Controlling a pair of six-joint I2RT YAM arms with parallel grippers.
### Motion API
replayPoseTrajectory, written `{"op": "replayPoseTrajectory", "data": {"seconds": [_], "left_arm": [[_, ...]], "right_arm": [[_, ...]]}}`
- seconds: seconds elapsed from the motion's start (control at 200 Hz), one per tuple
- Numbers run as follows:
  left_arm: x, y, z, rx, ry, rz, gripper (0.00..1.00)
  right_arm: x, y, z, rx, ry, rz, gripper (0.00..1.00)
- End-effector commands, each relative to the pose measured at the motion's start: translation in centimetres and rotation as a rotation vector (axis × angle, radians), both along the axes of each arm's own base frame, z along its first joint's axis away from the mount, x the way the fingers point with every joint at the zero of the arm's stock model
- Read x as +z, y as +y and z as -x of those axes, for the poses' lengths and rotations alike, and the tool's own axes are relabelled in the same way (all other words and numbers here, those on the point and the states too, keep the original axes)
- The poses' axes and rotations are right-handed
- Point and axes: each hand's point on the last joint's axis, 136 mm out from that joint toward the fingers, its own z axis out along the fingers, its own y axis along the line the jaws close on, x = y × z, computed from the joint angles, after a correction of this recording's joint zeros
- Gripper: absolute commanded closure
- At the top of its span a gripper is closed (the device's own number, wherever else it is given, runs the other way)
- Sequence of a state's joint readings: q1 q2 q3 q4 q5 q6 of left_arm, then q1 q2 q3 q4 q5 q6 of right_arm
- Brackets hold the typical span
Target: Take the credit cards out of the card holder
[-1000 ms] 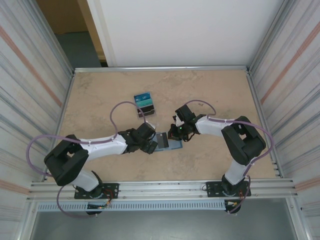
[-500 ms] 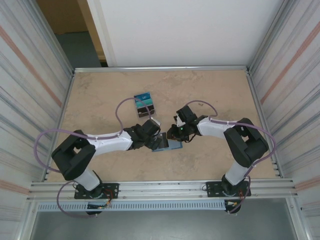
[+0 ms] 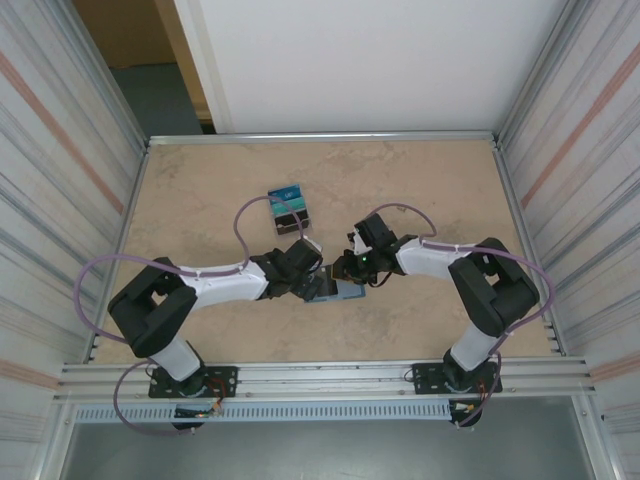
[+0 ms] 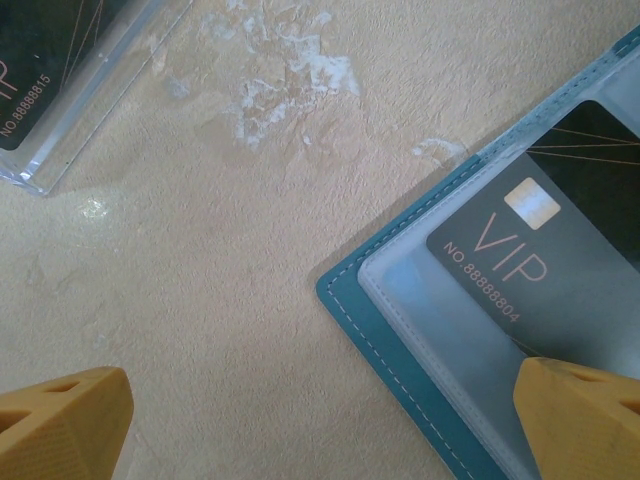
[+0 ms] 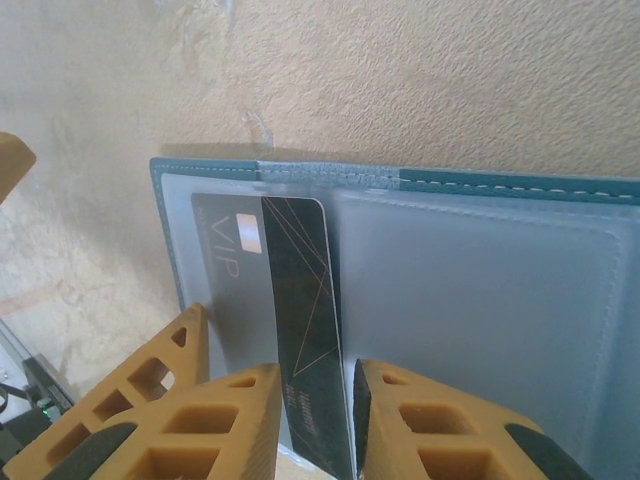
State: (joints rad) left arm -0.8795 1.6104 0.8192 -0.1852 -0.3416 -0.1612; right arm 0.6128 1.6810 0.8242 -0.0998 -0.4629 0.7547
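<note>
The card holder (image 5: 480, 300) lies open on the table, teal with frosted pocket panels. A dark credit card (image 5: 300, 300) printed VIP sticks partly out of its left pocket and tilts up. My right gripper (image 5: 312, 410) is at that card's edge, the jaws a little apart and not gripping it. My left gripper (image 4: 320, 430) is wide open at the holder's corner (image 4: 400, 330), one fingertip (image 4: 585, 420) over the pocket panel and the other over bare table. From above, both grippers meet at the card holder (image 3: 348, 291).
A clear plastic case (image 4: 60, 90) with another dark card in it lies just beyond the left gripper. A stack of blue and teal cards (image 3: 288, 208) sits farther back on the tan table. Striped curtains line both sides.
The right gripper's jaws have parted slightly from shut. The left arm has reached further right, bringing its open gripper up to the holder's corner.
</note>
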Motion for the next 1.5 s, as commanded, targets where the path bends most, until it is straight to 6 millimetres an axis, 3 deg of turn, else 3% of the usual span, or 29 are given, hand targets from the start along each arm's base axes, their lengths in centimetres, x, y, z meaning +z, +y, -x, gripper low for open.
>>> {"op": "replayPoseTrajectory", "data": {"seconds": [0.0, 0.366, 0.551, 0.666, 1.057, 1.283, 1.498], "left_arm": [[-1.0, 0.6, 0.5, -0.002, 0.028, -0.049, 0.01], [-2.1, 0.9, 1.0, 0.003, 0.061, -0.061, 0.01], [-2.2, 1.1, 1.2, 0.006, 0.069, -0.068, 0.01], [-2.1, 1.2, 1.3, 0.008, 0.068, -0.068, 0.01], [-1.9, 1.6, 1.3, 0.012, 0.059, -0.080, 0.01], [-0.7, 1.7, 0.9, 0.011, 0.026, -0.082, 0.01], [2.6, 1.4, 0.0, 0.023, -0.048, -0.031, 0.01]], "right_arm": [[-1.0, 0.2, 0.5, -0.005, 0.044, -0.018, 0.75], [-1.1, 1.3, 0.6, 0.009, 0.063, -0.096, 0.77], [-0.4, 1.4, 0.4, 0.013, 0.044, -0.112, 0.86], [-0.6, 0.8, 0.3, -0.002, 0.047, -0.090, 1.00], [-0.1, -2.8, -0.4, -0.033, -0.006, 0.088, 1.00], [1.6, -3.6, -0.9, -0.006, -0.069, 0.144, 1.00], [4.3, -4.3, -1.2, 0.004, -0.176, 0.153, 1.00]]}}
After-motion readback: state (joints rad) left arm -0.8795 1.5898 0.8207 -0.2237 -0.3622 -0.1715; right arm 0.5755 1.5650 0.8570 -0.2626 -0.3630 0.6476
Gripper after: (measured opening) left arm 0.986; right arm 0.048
